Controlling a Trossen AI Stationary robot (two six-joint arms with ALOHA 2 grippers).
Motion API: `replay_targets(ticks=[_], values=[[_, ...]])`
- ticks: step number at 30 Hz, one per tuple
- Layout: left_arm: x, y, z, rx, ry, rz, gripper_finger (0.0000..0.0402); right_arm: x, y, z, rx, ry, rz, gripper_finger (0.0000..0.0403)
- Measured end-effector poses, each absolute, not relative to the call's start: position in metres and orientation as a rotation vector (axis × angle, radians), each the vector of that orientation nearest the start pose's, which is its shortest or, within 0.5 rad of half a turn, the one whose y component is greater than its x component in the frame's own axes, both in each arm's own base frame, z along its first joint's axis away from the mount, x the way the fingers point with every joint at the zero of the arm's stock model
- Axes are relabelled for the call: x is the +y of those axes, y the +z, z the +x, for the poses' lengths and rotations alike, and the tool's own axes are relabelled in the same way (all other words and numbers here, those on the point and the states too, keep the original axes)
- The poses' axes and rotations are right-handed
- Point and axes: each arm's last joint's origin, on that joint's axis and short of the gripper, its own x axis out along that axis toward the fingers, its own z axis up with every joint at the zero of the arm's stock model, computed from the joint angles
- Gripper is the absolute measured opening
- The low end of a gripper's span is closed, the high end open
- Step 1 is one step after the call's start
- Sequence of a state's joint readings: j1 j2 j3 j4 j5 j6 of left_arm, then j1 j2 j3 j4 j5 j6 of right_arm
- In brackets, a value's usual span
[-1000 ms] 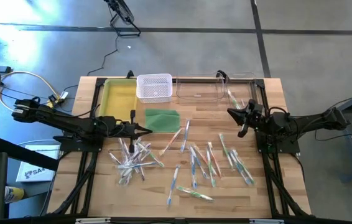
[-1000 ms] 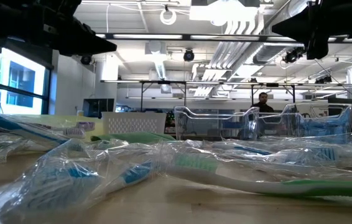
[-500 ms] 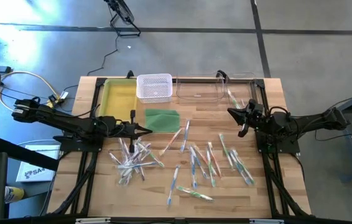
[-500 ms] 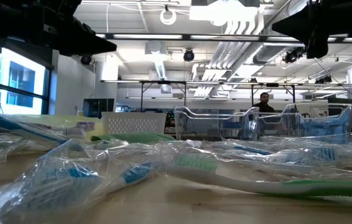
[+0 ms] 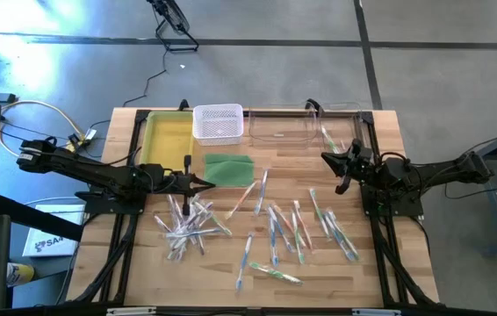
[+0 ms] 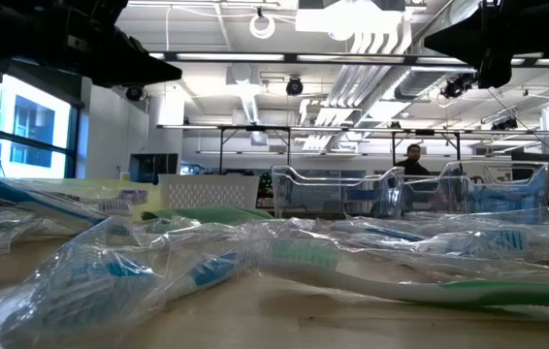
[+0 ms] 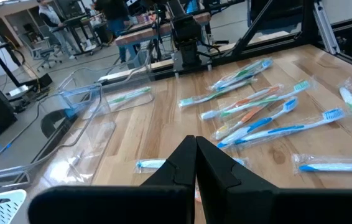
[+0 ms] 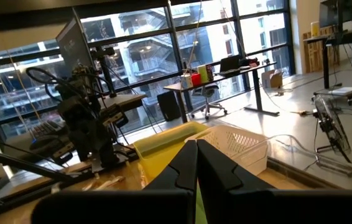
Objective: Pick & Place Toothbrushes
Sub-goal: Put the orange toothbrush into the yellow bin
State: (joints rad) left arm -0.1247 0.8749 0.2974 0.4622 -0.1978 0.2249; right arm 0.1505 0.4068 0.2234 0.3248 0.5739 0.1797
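Many toothbrushes lie flat on the wooden table: a wrapped pile (image 5: 189,224) near the left arm and a looser spread (image 5: 292,226) toward the right, which the left wrist view (image 7: 257,112) also shows. One toothbrush (image 5: 329,138) lies in the clear bin (image 5: 306,125). My left gripper (image 5: 209,183) is shut and empty, held level above the table beside the green pad, just far of the wrapped pile. My right gripper (image 5: 326,159) is also shut and empty, raised near the clear bin's near right corner. In each wrist view the fingers meet, left (image 7: 195,146) and right (image 8: 196,149).
Along the far edge stand a yellow tray (image 5: 165,139), a white mesh basket (image 5: 219,123) and the clear bin. A flat green pad (image 5: 230,168) lies just near of the basket. Wrapped toothbrushes (image 6: 352,262) fill the low view's foreground. A person (image 6: 410,160) stands far behind the table.
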Motion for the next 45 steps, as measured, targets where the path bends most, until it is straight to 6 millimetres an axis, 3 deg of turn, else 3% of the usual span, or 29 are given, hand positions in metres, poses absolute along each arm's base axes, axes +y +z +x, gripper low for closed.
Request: replay_targets(ticks=[14,24,30,38,45], values=[[-0.017,0.211,0.184,0.122,0.06,0.243,0.0003,0.003,0.235,0.122,-0.172,-0.391,0.237,0.0002],[-0.017,0.207,0.184,0.164,0.066,0.177,0.0003,0.008,0.236,0.123,-0.158,-0.193,0.239,0.0002],[-0.02,0.212,0.208,0.35,0.091,0.158,0.0003,0.008,0.235,0.124,-0.157,-0.201,0.239,0.0002],[-0.023,0.222,0.246,0.744,0.127,0.144,0.0003,0.008,0.235,0.124,-0.157,-0.202,0.24,0.0002],[-0.028,0.22,0.274,0.793,0.117,0.082,0.0003,0.008,0.235,0.124,-0.152,-0.202,0.238,0.0002]])
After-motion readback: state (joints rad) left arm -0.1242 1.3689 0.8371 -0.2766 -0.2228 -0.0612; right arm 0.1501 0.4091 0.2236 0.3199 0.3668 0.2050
